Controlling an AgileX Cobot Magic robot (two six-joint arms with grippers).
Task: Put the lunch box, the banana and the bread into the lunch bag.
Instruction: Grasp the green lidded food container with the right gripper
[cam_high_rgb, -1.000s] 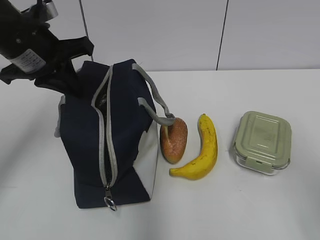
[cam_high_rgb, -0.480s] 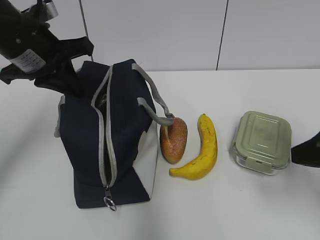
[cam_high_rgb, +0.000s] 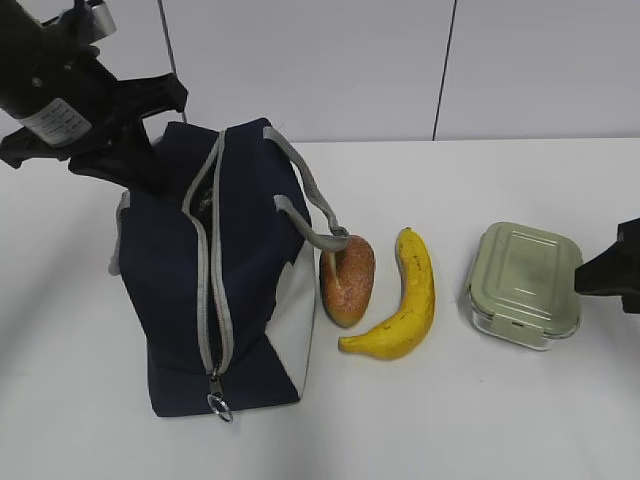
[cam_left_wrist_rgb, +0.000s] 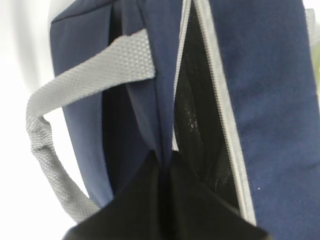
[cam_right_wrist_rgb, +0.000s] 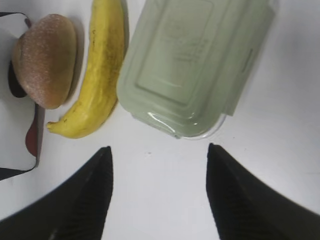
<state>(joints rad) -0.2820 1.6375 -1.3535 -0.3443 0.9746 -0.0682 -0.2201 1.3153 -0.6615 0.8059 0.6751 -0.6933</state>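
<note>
The navy lunch bag (cam_high_rgb: 245, 290) stands at the left with its zipper partly open. My left gripper (cam_high_rgb: 143, 172) is shut on a fold of the bag's fabric at its far end; in the left wrist view the jaws (cam_left_wrist_rgb: 162, 161) pinch the navy cloth beside the dark opening. The bread (cam_high_rgb: 347, 278), the banana (cam_high_rgb: 410, 295) and the green-lidded lunch box (cam_high_rgb: 525, 283) lie in a row to the right of the bag. My right gripper (cam_right_wrist_rgb: 159, 149) is open and empty, just short of the lunch box (cam_right_wrist_rgb: 195, 65), with the banana (cam_right_wrist_rgb: 100, 75) and the bread (cam_right_wrist_rgb: 45, 60) to its left.
A grey webbing handle (cam_high_rgb: 310, 205) hangs over the bag's right side and touches the bread. Another handle (cam_left_wrist_rgb: 50, 125) loops out on the bag's other side. The right arm (cam_high_rgb: 612, 270) enters from the right edge. The white table (cam_high_rgb: 480, 420) carries everything.
My right gripper has come into view from the right edge and now sits beside the lunch box. The left gripper, bag and food have not moved.
</note>
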